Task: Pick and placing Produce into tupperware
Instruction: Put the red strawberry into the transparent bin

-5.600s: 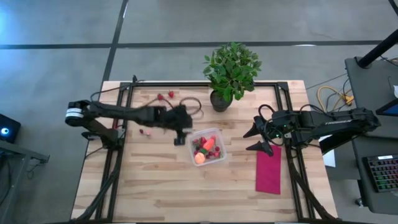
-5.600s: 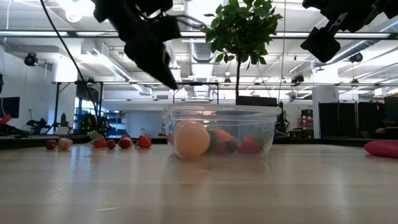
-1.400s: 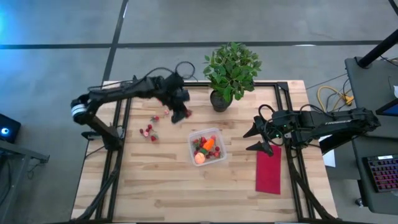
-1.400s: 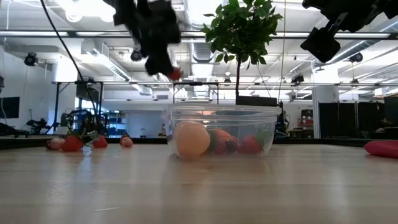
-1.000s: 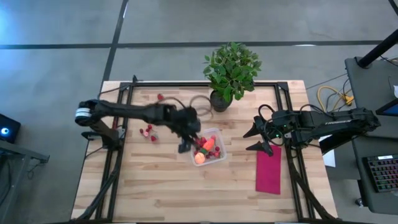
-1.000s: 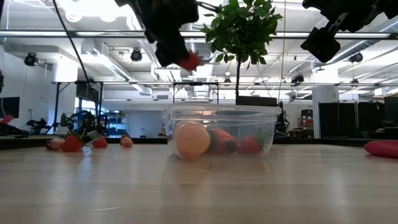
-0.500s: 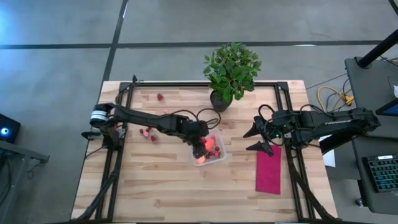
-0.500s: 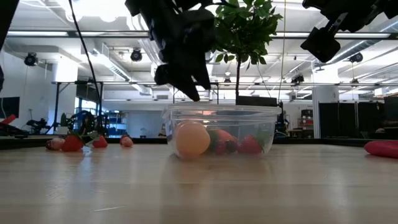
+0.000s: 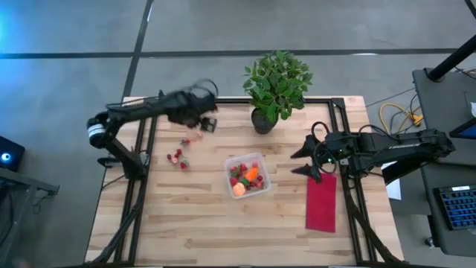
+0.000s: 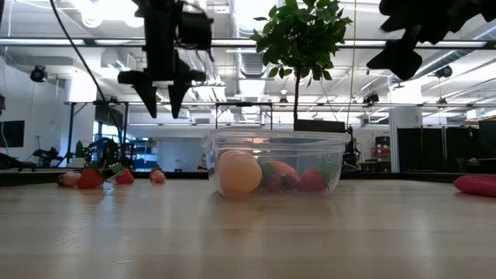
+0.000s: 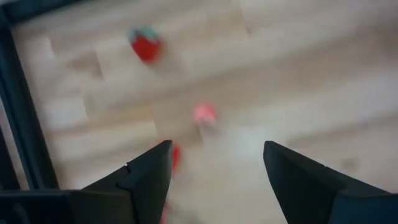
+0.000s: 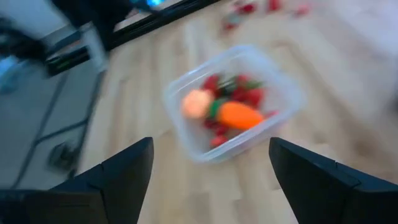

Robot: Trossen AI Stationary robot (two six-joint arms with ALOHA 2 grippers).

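tupperware (image 9: 248, 176): mid-counter, holds carrot (image 9: 253, 174), peach-orange fruit (image 9: 239, 189), strawberries | left pincer (image 10: 162, 94): wide, empty, above loose strawberries (image 9: 178, 157) beside tupperware | right pincer (image 9: 306, 161): wide, empty, opposite side

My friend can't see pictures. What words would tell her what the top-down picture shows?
Seen from above, a clear tupperware holding strawberries, a carrot and a round orange fruit sits mid-table. The left gripper hovers open near loose strawberries; the right gripper waits open by a red cloth and potted plant.
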